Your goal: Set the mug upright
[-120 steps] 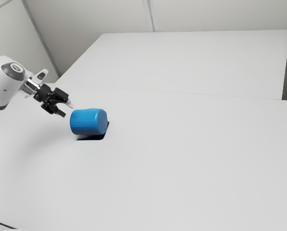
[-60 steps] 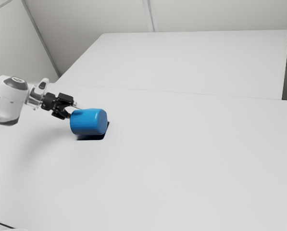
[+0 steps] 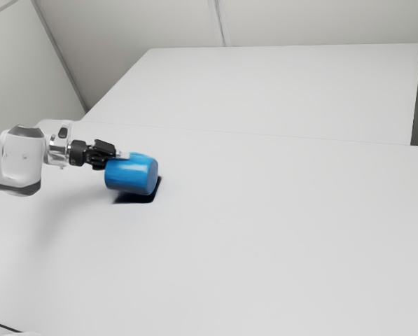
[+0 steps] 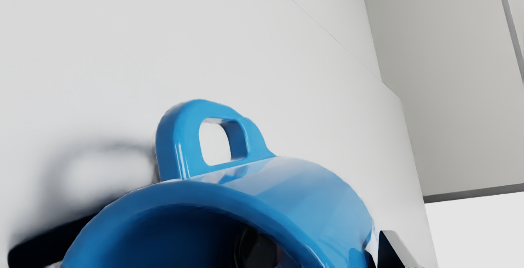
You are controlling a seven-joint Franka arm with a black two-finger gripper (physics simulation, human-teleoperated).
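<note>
Mug [image 3: 131, 175] is on its side near the arm's end of the worktop, mouth [image 4: 184, 235] toward the jaws [image 3: 116, 159], base toward the exterior view's right. Mouth end looks slightly raised, judging by the tilt and the dark shadow [image 3: 135, 199] under it. Reads as the start of the tip-up, well short of upright

Jaws look closed on the mug's side wall near the rim: one finger [image 4: 385, 251] is against the outside, and the dark shape [image 4: 257, 248] inside the mouth is probably the other. Makes sense: a thin wall is easier to pinch than the full body, and holding the mouth end lets the base swing down

Handle [image 4: 168, 149] sticks out clear of the jaws, so it shouldn't foul the grip, but could catch the worktop [image 3: 265, 245] if the mug rolls

Arm [image 3: 23, 157] comes in low, roughly along the mug's length. Next: lift enough for base clearance, rotate mouth up, lower flat, release. Main risk is the smooth wall twisting in the pinch
</note>
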